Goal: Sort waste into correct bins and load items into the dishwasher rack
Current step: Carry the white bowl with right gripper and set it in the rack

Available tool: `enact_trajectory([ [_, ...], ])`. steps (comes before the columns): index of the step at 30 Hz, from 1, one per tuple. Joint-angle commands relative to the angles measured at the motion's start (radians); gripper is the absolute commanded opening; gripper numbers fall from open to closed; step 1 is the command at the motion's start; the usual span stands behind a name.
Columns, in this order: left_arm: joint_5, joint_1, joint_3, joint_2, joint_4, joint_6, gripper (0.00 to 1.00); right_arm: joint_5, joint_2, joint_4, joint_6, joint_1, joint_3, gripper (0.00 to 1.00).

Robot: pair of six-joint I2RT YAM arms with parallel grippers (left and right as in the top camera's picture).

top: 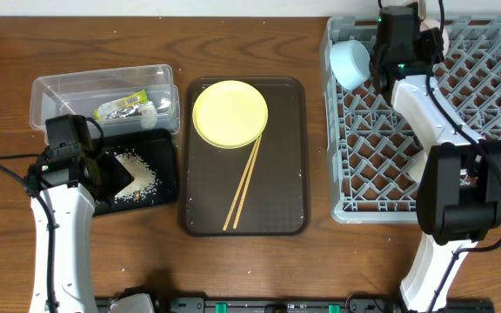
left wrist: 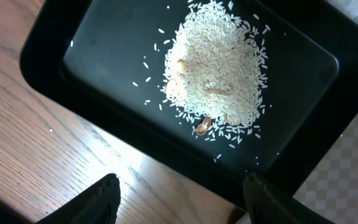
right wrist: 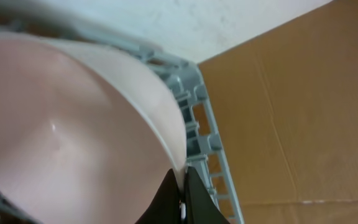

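My right end effector is clenched on the bowl's thin rim, near the middle of the rack's far edge. The bowl looks stiff, slick, probably light. My left end effector hangs released, well left of the rack.

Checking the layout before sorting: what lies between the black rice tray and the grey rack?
The brown serving tray, carrying the yellow plate and chopsticks, lies between them; the overhead view shows it.

Brown wood-grain table, evenly lit
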Motion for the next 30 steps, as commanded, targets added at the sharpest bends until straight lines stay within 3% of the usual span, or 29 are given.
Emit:
enact_trajectory([
  [1,-0.008,0.003,0.004,-0.002,-0.001,-0.006,0.66,-0.032,0.013,-0.079,0.048,0.039,-0.003,0.01],
  [11,-0.007,0.003,0.004,-0.002,-0.001,-0.006,0.66,-0.032,-0.003,-0.301,0.330,0.089,-0.002,0.01],
  [30,-0.007,0.003,0.004,-0.002,-0.004,-0.006,0.66,-0.184,-0.101,-0.514,0.521,0.135,-0.002,0.09],
])
